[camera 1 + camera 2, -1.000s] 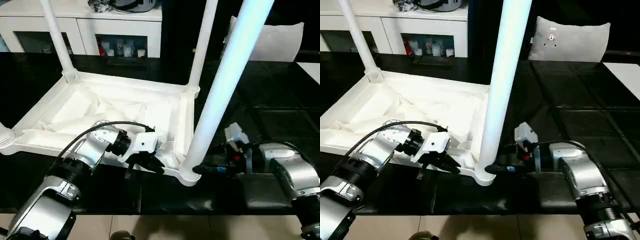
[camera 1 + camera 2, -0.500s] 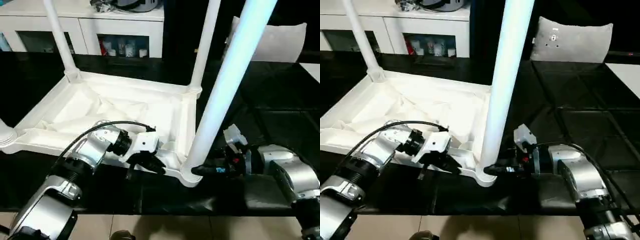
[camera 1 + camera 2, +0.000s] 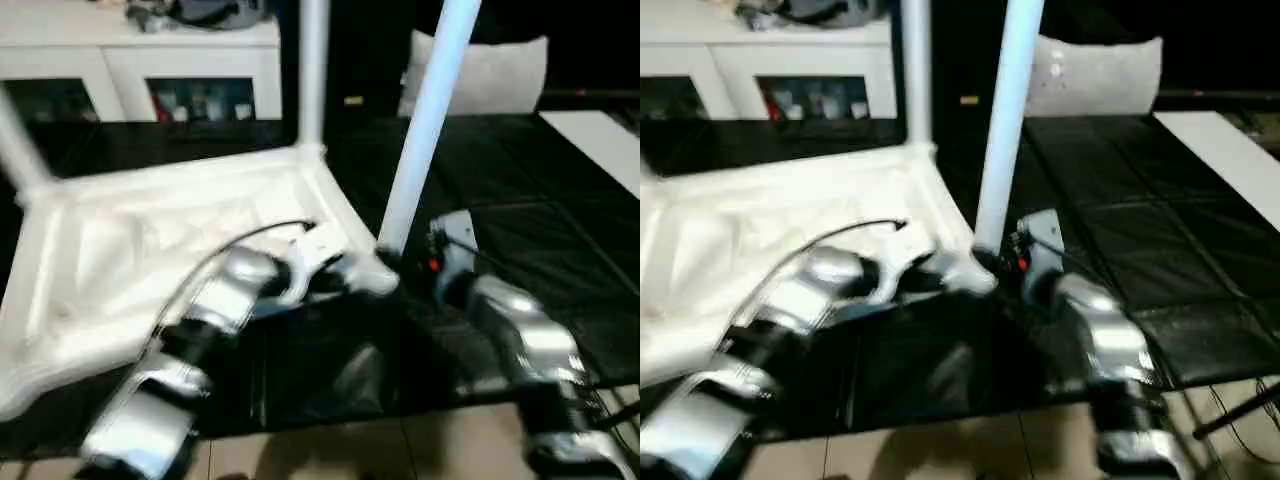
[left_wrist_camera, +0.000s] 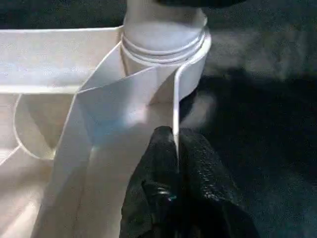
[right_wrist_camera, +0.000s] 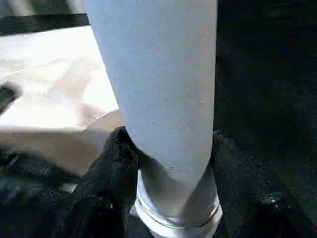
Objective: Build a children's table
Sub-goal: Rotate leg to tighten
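The children's table lies upside down on the black table: a white tabletop [image 3: 150, 230] with legs standing up from its corners. The near right leg [image 3: 425, 130] sits in its round corner socket [image 4: 166, 39]. My left gripper [image 4: 176, 146] is shut on the tabletop's thin rim just beside that socket, and it also appears in the head view as my left gripper [image 3: 335, 280]. My right gripper [image 5: 168, 148] clasps the base of that leg, one black finger [image 5: 111, 163] on each side and pressed against it. Another leg [image 3: 313, 70] stands at the far right corner.
A white cupboard [image 3: 150, 60] stands behind the black table [image 3: 540, 210], and a grey cushion [image 3: 490, 70] lies at the back right. The table's front edge and the pale floor [image 3: 350, 450] are just below my forearms. A white surface [image 3: 600, 130] shows at the far right.
The head view has swung and blurred. Beyond that shift, the tabletop seems to have turned, its near right corner now further from me. Both grippers went along and kept their holds.
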